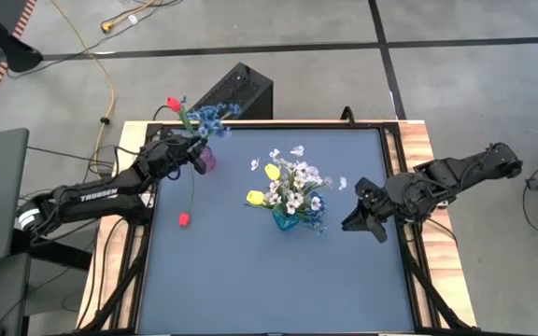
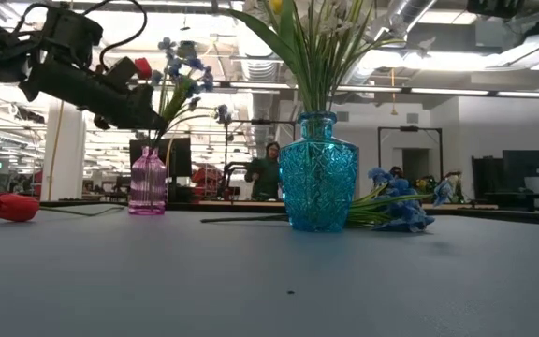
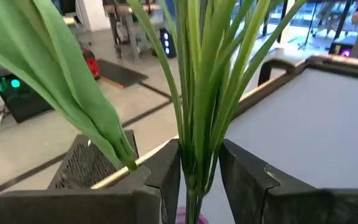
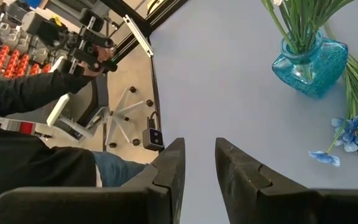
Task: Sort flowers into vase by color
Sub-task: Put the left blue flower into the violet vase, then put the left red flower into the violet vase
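A small pink vase [image 1: 205, 159] [image 2: 148, 183] stands near the table's far left corner and holds blue sprigs [image 1: 215, 116] and a red tulip [image 1: 173, 103]. My left gripper [image 1: 194, 149] [image 2: 152, 117] sits just above its mouth, partly open around the stems. Another red tulip [image 1: 184, 219] [image 2: 12, 206] lies flat on the table. A blue glass vase [image 1: 286, 220] [image 2: 318, 173] at mid-table holds white sprigs and yellow tulips [image 1: 271, 172]. A blue sprig [image 1: 317, 220] [image 2: 396, 208] lies against its right side. My right gripper [image 1: 361, 220] [image 4: 197, 168] hovers partly open to the right of it, holding nothing. My left gripper has a bunch of green stems [image 3: 196, 163] between its two part-open fingers, just above the pink vase's mouth [image 3: 191, 219]. The fingers lie across the stems, coming from the table's left side. The stems stand upright, with leaves and blossoms rising above the fingers and their lower ends in the vase.
The table top [image 1: 250, 280] is dark blue with a wooden frame [image 1: 428, 149]. A black box [image 1: 236, 91] sits on the floor beyond the far edge. A person in a black sleeve [image 4: 36, 93] shows past the table's edge in the right wrist view.
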You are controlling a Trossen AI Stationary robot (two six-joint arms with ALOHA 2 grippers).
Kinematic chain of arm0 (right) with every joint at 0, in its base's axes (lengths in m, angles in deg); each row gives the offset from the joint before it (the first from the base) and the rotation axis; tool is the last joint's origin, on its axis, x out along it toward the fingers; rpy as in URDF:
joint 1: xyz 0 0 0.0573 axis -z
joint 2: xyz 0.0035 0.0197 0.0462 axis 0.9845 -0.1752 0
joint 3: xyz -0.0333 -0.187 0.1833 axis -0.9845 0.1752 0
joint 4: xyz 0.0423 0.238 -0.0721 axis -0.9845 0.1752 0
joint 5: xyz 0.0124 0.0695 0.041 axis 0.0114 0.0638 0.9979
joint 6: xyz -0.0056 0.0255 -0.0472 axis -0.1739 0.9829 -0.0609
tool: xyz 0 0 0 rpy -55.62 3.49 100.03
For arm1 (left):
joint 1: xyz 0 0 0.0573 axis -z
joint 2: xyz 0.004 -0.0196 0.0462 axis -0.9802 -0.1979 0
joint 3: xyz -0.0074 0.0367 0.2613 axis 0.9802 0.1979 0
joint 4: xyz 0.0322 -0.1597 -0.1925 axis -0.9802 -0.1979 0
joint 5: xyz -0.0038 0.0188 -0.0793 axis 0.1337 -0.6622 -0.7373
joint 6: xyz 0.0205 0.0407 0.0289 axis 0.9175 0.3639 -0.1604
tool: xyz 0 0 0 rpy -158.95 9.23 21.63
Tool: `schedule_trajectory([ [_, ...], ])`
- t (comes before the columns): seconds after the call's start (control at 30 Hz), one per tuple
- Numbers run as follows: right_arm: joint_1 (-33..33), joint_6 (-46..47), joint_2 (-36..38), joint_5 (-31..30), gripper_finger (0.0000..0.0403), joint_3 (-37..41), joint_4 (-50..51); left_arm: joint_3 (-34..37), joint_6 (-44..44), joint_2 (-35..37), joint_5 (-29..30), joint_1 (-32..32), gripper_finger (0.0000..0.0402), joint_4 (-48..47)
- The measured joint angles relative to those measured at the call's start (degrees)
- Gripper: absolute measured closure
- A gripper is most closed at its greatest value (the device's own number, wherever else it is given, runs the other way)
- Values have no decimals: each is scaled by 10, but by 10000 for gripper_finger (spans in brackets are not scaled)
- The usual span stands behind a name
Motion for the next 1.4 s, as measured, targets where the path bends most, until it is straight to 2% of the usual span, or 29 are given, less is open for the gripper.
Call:
schedule_trajectory([
  [0.17, 0, 4, 0, 0, 288, 0, 0, 0, 16, 45, 1, 0, 302, -13],
  [0.33, 0, -5, 0, 0, 288, 0, 1, 0, -9, 97, 2, 0, 302, -108],
  [0.53, 1, -48, 0, -1, 288, 0, 9, 0, -112, 149, -103, 0, 302, -194],
  [0.73, 16, -79, 0, -4, 288, 0, 28, -8, -156, 199, -183, 10, 302, -253],
  [0.97, 44, -109, 0, -4, 288, 0, 41, -64, -198, 211, -250, 74, 302, -351],
  [1.2, 58, -123, 0, -4, 288, 0, 40, -115, -259, 163, -224, 209, 302, -464],
  [1.33, 58, -132, 0, -4, 288, 0, 41, -144, -277, 121, -168, 287, 302, -523],
  [1.4, 58, -136, 0, -4, 288, 0, 41, -158, -322, 95, -116, 313, 302, -587],
])
